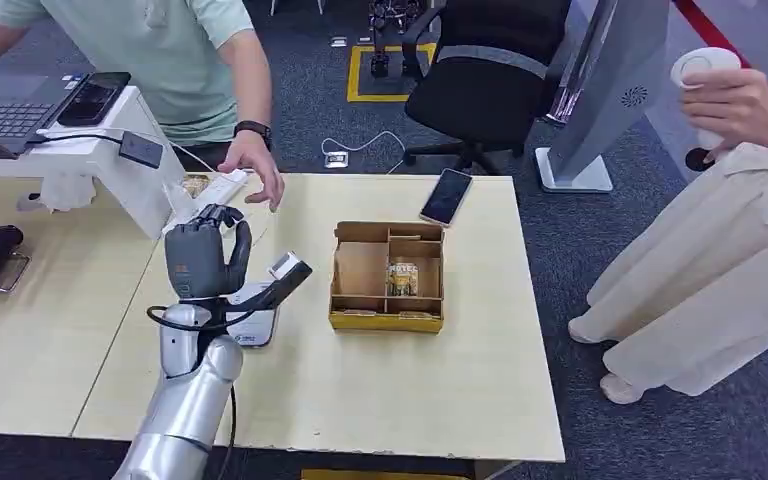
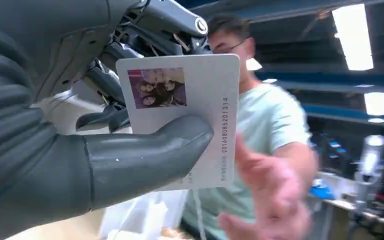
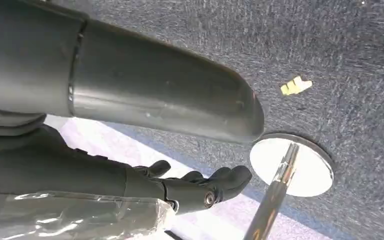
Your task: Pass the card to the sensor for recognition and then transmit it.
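Left hand [image 2: 100, 150], matte grey with ribbed cover, clamps a flat white rectangular card [image 2: 190, 115] between thick thumb and dark fingers, raised above the pale wood table [image 1: 410, 390]; person's hand [image 1: 255, 170] just beyond it; right hand [image 3: 195, 187] empty, fingers loosely apart, over coarse grey carpet [image 3: 340, 60].

A white rectangular plastic card [image 2: 190, 107] with a small group photo printed in one corner and a line of digits running along one edge is held up off the table, pinched flat between the thick grey thumb and the darker fingers of the left hand [image 1: 205, 258]. The printed face is turned toward the wrist camera. A flat white object is seen on the light wooden table, just beside that hand.
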